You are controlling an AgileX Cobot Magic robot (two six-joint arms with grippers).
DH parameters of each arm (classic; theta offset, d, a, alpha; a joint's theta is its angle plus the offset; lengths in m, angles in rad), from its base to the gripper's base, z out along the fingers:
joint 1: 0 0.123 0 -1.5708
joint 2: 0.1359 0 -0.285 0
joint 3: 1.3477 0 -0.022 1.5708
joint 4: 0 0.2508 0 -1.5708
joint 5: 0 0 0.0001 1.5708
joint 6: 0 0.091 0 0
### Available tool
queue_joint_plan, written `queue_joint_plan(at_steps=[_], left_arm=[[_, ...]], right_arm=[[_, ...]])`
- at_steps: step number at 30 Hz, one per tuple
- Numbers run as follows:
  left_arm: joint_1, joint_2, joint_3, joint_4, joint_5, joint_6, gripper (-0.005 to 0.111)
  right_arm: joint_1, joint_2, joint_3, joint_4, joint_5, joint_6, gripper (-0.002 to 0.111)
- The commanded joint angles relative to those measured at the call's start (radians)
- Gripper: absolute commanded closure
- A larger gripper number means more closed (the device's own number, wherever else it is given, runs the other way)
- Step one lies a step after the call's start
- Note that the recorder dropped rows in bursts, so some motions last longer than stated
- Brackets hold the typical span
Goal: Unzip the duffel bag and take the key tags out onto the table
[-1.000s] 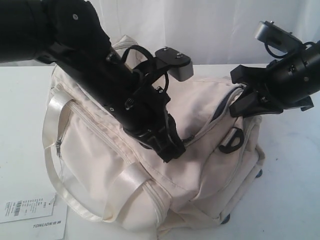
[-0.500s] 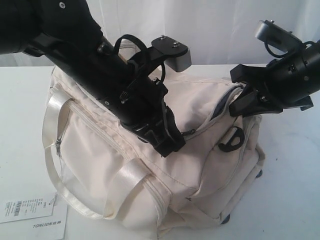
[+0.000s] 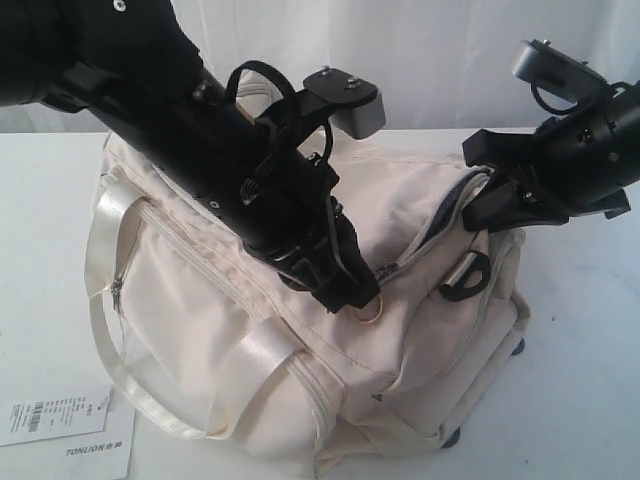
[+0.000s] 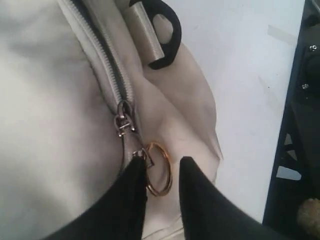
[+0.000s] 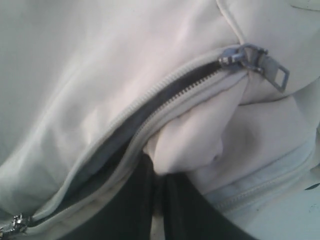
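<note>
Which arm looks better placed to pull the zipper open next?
Left. The left claw, open, straddles the zipper's gold pull ring, ready to close and tug. The right claw is pinching fabric of the duffel bag, seemingly steadying it.

We see the left arm (image 3: pixel 180 120) slanting steeply down toward its jaws, the wrist camera (image 3: pixel 352 108) jutting out above and behind them. The left gripper (image 3: pixel 358 292) points downward, and its 2 black fingers (image 4: pixel 131 200) stand parted, with a clear gap between the tips. The right arm (image 3: pixel 595 140) reaches in opposite, bent at the wrist, with its own camera (image 3: pixel 545 62) raised behind the jaws. The right gripper (image 3: pixel 482 208) has its 2 fingers (image 5: pixel 131 200) drawn almost together, pinching a fold of the duffel bag (image 5: pixel 185 140) just ahead of the tips.
</note>
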Motion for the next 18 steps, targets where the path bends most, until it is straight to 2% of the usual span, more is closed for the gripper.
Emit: queue_joint_plan(at_steps=[1,3,4,7,10,14,16,18], left_arm=[[-0.003,-0.013,0.005,-0.02,0.021,-0.005,0.099],[-0.003,-0.013,0.005,-0.02,0.019,-0.005,0.106],[-0.003,-0.013,0.005,-0.02,0.019,-0.005,0.107],[-0.003,-0.013,0.005,-0.024,0.027,-0.014,0.1],[-0.003,-0.005,0.005,-0.024,0.029,-0.047,0.082],[-0.003,0.024,0.008,-0.045,0.029,-0.065,0.048],[-0.003,0.047,0.007,-0.058,0.029,-0.065,0.042],[-0.003,0.064,0.007,-0.063,0.027,-0.067,0.044]], right_arm=[[-0.005,-0.007,0.002,-0.007,-0.025,-0.013,0.108],[-0.005,-0.007,0.002,-0.007,-0.025,-0.013,0.108],[-0.005,-0.007,0.002,-0.007,-0.025,-0.013,0.108],[-0.005,-0.007,0.002,-0.007,-0.025,-0.013,0.108],[-0.005,-0.007,0.002,-0.007,-0.025,-0.013,0.108],[-0.005,-0.007,0.002,-0.007,-0.025,-0.013,0.108],[-0.005,-0.007,0.002,-0.007,-0.025,-0.013,0.108],[-0.005,-0.007,0.002,-0.007,-0.025,-0.013,0.108]])
